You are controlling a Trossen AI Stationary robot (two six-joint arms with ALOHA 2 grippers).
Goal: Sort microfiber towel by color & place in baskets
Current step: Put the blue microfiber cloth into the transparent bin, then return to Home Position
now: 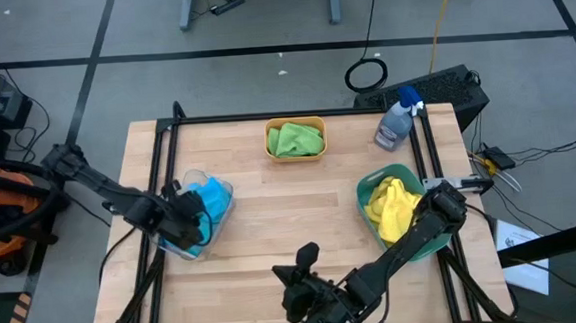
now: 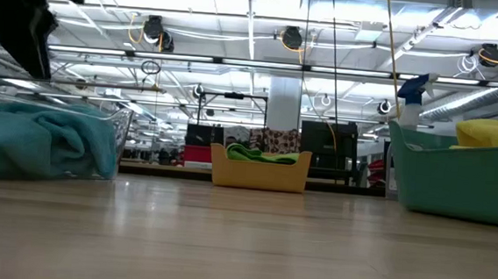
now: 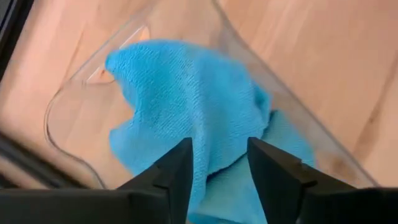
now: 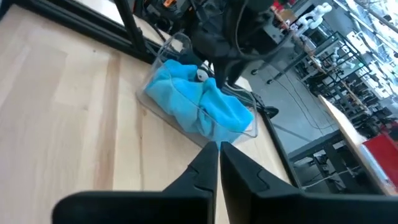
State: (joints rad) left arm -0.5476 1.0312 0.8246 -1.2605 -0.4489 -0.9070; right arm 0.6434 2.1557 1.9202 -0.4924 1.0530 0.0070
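Inside clear basket [image 1: 197, 219], blue towels [image 1: 211, 199] bunched, left pincer [image 1: 194, 223] above

On the worktop [image 2: 242, 244], a clear basket [image 2: 99, 142] at left holds a blue towel [image 2: 38, 142]. The orange basket [image 2: 259, 169] at centre, farther back, holds green cloth [image 2: 261, 154]. At right, the teal basket [image 2: 457, 180] carries a yellow towel [image 2: 494, 134].

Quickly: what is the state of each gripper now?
Left gripper: open, over the blue towels in the clear basket.
Right gripper: shut, holding nothing.
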